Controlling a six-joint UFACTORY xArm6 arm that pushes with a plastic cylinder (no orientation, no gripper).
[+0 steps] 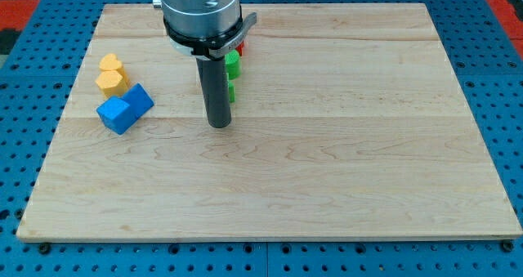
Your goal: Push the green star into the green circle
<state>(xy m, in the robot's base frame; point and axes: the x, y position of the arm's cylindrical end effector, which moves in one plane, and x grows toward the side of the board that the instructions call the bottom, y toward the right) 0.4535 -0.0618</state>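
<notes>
my tip (pixel 219 125) rests on the bench (pixel 327 163), a pale wooden board, a little to the view's left of centre and in its upper half; there is no gripper on this arm, only the straight dark rod (pixel 217 89) hanging from the grey round housing (pixel 201 11) at the view's top, so nothing opens or shuts. just beside the rod on the view's right, partly hidden behind it, two green pieces show: an upper green block (pixel 233 63) and a lower green block (pixel 232 92), one above the other and close together, though whether they touch cannot be told. their shapes are too hidden to make out, so i cannot tell which is the star and which the circle. my tip sits just below and to the view's left of the lower green piece. a sliver of a red block (pixel 240 46) peeks out above the green ones, under the housing's edge. well apart, toward the view's left edge of the bench, lie two yellow blocks (pixel 111 74), a heart and just below it a hexagon, and just below them two blue blocks (pixel 125 108), all four very near each other. the bench lies on a blue pegboard surface (pixel 24 105).
</notes>
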